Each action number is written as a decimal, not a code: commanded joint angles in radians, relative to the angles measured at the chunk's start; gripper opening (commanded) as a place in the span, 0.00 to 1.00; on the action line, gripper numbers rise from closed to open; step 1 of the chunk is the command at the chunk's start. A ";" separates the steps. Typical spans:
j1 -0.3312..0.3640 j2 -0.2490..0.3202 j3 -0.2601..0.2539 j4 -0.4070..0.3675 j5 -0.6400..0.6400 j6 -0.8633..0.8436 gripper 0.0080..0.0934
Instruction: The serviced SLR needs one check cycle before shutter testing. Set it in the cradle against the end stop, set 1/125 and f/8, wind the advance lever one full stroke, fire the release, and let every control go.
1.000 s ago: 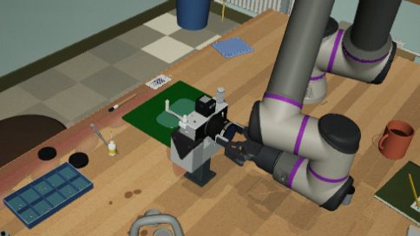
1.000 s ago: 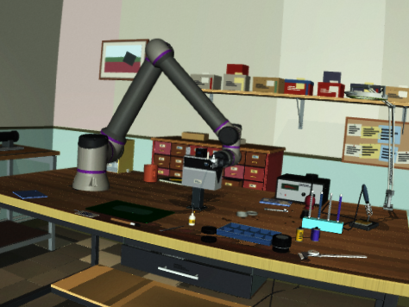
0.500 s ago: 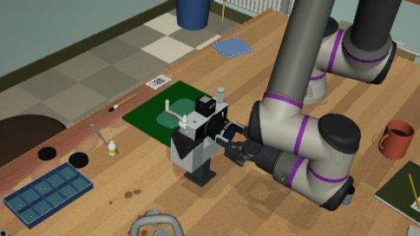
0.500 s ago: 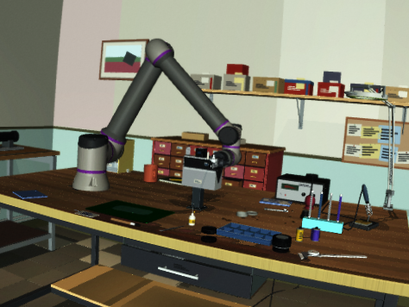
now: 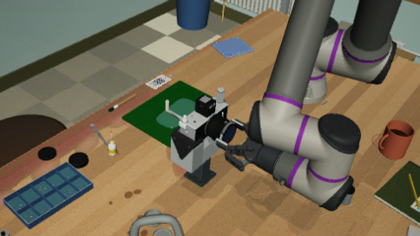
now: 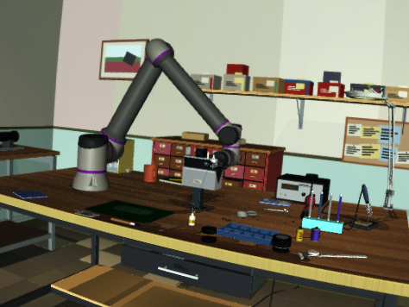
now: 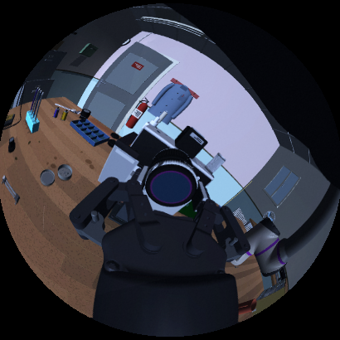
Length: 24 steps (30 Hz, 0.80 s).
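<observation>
The camera's lens barrel (image 7: 171,182) is partly hidden by my gripper (image 7: 172,195), which is open around it at the front. The SLR camera (image 5: 204,119) sits in the grey cradle (image 5: 193,149) on a dark post at the middle of the bench. Its lens (image 5: 225,129) points toward my arm, and its black prism housing (image 5: 205,104) stands on top. A white advance lever (image 5: 173,112) sticks out over the camera's left end. From the second side camera, the gripper (image 6: 214,160) meets the camera (image 6: 199,164) above the cradle (image 6: 200,177).
A green mat (image 5: 167,113) lies behind the cradle. A blue parts tray (image 5: 45,193) and two black caps (image 5: 63,156) lie to the left, with a small bottle (image 5: 112,149) nearby. An orange mug (image 5: 395,139) and a notebook (image 5: 401,191) lie on the right.
</observation>
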 commanded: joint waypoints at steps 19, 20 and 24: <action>0.000 -0.001 0.000 0.000 0.000 -0.458 0.00; 0.000 -0.001 0.000 0.000 0.000 -0.464 0.00; 0.000 -0.001 0.000 0.000 0.000 -0.474 0.00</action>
